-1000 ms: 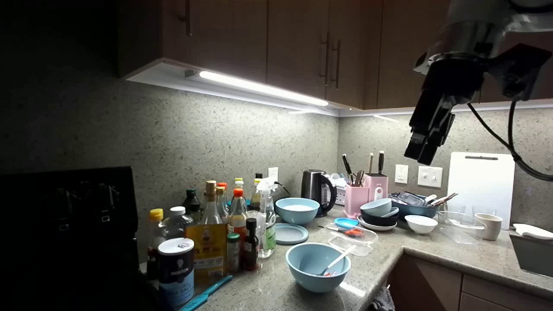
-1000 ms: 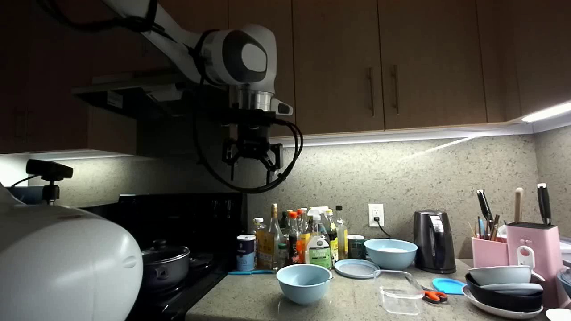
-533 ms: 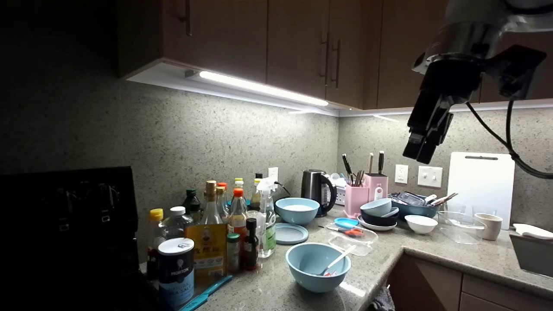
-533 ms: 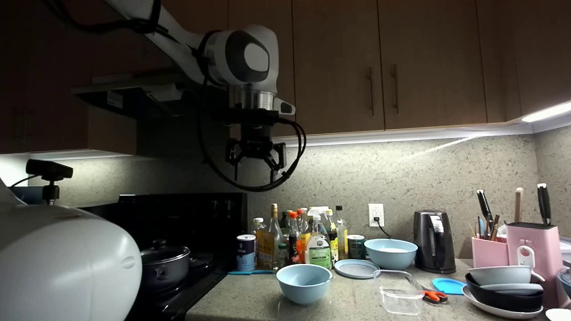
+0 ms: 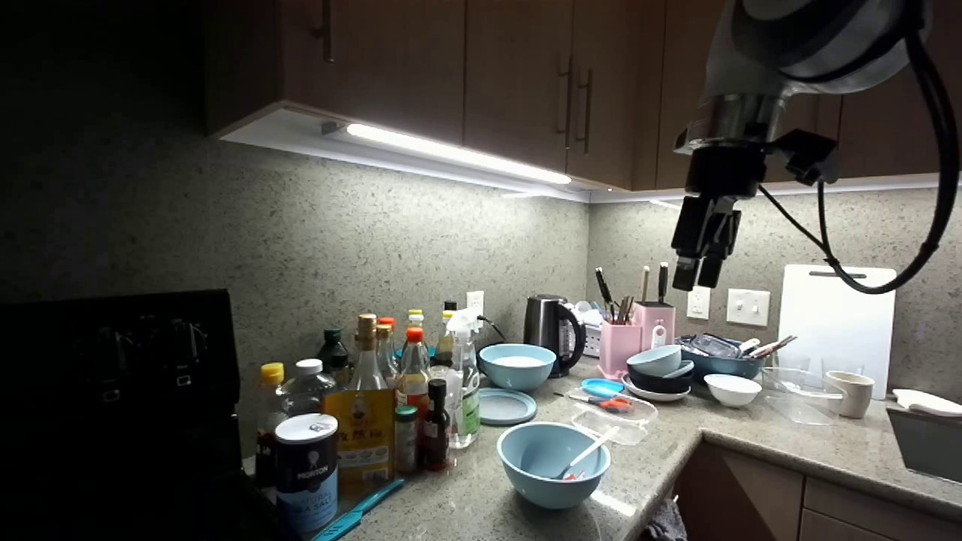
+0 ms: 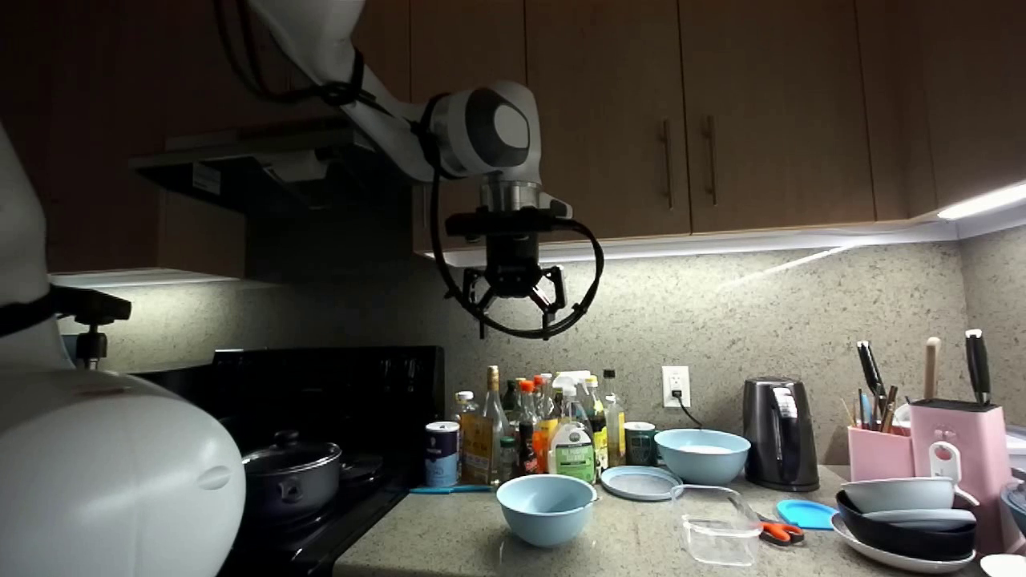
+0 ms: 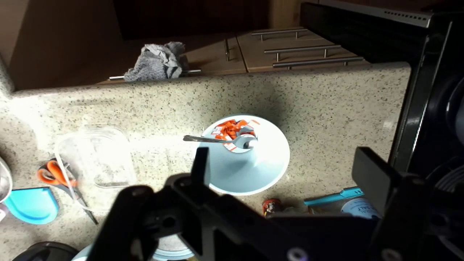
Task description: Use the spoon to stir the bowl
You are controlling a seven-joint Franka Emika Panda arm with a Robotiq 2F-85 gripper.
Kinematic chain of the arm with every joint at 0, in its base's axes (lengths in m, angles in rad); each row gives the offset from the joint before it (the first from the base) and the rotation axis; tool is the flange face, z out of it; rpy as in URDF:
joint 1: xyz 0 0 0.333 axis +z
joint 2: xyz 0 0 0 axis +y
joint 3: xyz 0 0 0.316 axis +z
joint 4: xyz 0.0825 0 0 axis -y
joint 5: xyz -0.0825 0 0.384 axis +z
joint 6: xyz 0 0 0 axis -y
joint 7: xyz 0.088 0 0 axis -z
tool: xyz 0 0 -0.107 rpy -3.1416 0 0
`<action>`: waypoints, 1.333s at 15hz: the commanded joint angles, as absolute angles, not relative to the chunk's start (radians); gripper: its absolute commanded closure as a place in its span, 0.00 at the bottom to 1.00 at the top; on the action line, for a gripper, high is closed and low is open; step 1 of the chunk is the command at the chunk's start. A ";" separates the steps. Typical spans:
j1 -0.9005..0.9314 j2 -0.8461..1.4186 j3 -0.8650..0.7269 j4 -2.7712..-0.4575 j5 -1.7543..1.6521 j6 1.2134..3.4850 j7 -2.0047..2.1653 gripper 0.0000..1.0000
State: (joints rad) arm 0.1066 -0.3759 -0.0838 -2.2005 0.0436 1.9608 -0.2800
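Speckled kitchen counter (image 7: pixel 333 119): light blue bowl (image 7: pixel 253 172) near front edge, spoon (image 5: pixel 591 451) inside, handle jutting past rim. Gripper (image 6: pixel 514 328) hangs above, jaws spread, empty. Likely risks: off-centre grip twisting slim handle loose; hard sideways stirring dragging bowl toward edge.

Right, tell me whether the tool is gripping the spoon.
No, the wrist view shows the tool open, and the spoon rests in the light blue bowl, its handle jutting past the rim.
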 commanded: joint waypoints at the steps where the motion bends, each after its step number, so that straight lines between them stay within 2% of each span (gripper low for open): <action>1: 0.085 -0.352 -0.066 -2.185 0.051 1.959 -0.286 0.00; 8: 0.090 -0.333 -0.072 -2.161 0.060 1.953 -0.311 0.00; 14: 0.075 -0.120 -0.130 -1.934 0.139 1.886 -0.451 0.00; 20: 0.019 0.126 -0.097 -1.656 0.104 1.727 -0.448 0.00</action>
State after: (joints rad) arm 0.0563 0.0015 -0.1284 -1.8009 0.1141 1.8107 -0.4282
